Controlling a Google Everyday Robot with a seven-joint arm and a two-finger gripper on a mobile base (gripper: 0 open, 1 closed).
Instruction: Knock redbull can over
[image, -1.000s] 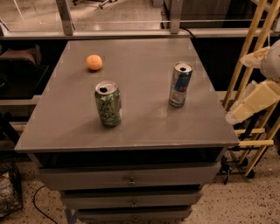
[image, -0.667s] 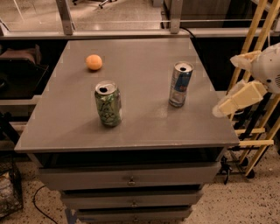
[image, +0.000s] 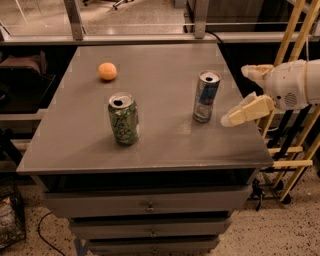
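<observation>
The redbull can (image: 205, 96), slim, blue and silver with a silver top, stands upright on the right part of the grey tabletop (image: 150, 140). My gripper (image: 241, 95) comes in from the right edge of the view, just right of the can and a short gap away from it. Its two pale fingers are spread apart, one fingertip (image: 235, 117) low near the table's right edge and the other (image: 252, 71) higher and farther back. It holds nothing.
A wider green patterned can (image: 123, 119) stands upright left of centre. An orange ball (image: 107, 71) lies at the back left. Drawers sit under the tabletop. Yellow wooden rails (image: 292, 55) stand right of the table behind my arm.
My gripper has moved left from beyond the table's right edge toward the redbull can. The cans and the ball have not moved.
</observation>
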